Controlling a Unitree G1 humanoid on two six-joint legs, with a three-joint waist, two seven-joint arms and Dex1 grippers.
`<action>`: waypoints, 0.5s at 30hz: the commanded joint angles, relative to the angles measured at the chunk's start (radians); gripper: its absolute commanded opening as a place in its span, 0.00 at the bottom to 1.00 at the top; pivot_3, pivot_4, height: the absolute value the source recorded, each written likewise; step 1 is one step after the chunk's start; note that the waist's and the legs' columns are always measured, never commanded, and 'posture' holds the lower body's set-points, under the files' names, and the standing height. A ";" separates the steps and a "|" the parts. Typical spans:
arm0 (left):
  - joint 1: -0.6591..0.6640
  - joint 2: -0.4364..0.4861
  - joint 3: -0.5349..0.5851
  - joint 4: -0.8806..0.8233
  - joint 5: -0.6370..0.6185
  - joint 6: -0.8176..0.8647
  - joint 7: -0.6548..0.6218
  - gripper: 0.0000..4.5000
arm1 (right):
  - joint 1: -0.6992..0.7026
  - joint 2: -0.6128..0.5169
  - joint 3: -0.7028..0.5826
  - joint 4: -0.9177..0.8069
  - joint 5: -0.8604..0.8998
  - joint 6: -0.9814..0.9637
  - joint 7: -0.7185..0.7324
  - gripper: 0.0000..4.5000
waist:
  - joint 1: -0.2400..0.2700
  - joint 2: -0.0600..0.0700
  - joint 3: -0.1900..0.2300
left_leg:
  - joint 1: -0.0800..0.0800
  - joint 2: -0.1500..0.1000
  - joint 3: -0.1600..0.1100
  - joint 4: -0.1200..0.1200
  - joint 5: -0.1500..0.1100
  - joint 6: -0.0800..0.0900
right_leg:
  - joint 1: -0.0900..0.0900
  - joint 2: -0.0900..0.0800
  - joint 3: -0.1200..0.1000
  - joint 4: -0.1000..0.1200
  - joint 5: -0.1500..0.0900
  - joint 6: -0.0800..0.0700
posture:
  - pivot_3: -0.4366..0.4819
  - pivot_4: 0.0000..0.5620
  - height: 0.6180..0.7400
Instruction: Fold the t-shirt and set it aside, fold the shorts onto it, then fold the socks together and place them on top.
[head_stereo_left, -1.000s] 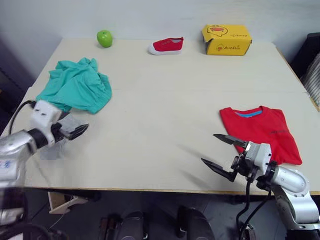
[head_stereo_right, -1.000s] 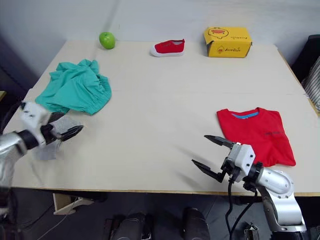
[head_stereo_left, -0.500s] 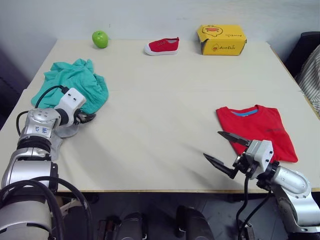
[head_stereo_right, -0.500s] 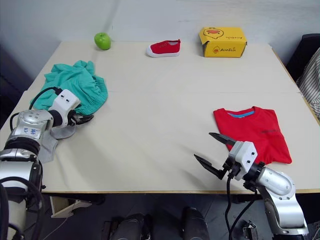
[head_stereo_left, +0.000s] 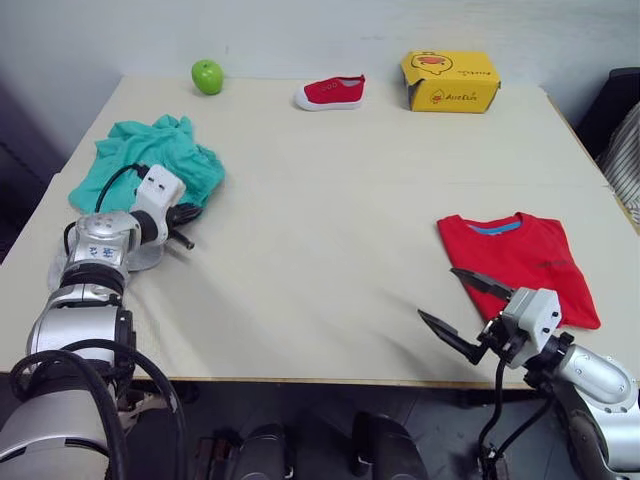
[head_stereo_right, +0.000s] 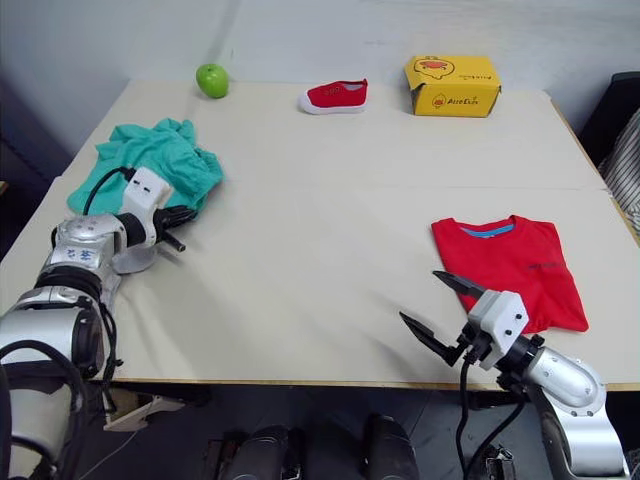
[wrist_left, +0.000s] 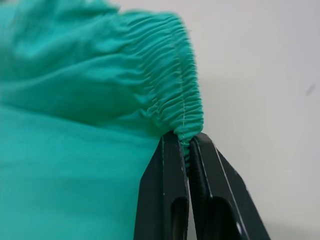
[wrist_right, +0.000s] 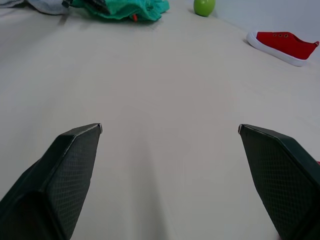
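One tool pinches shorts' gathered waistband.

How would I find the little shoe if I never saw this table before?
Look at the far edge of the table, by the wall. Between the green apple and the yellow box lies the small shoe, on its own. It is red like the t-shirt, but it has a white sole and sits far from it.
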 joint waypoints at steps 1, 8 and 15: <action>-0.061 -0.056 0.001 -0.140 -0.064 -0.100 -0.210 0.01 | 0.012 -0.037 -0.065 0.018 0.002 -0.033 0.020 1.00 | 0.001 0.000 0.000 | -0.001 0.000 0.000 0.001 -0.001 0.001 | 0.000 0.000 0.000 0.000 0.000 0.000 | 0.48 0.27 1.00; 0.082 -0.223 -0.083 -0.689 -0.222 0.123 -0.430 0.01 | 0.015 -0.078 -0.107 0.056 0.006 -0.020 0.046 1.00 | -0.008 0.000 0.000 | -0.001 0.000 0.000 0.007 -0.004 0.003 | 0.001 0.000 0.002 0.000 0.001 0.002 | 0.48 0.27 1.00; 0.358 -0.456 -0.290 -1.093 -0.214 0.376 -0.284 0.01 | -0.015 -0.157 -0.194 0.212 0.001 -0.019 0.071 1.00 | -0.001 0.000 0.000 | 0.000 0.000 0.001 0.010 -0.004 0.004 | 0.003 0.000 0.005 0.000 0.002 0.004 | 0.48 0.27 1.00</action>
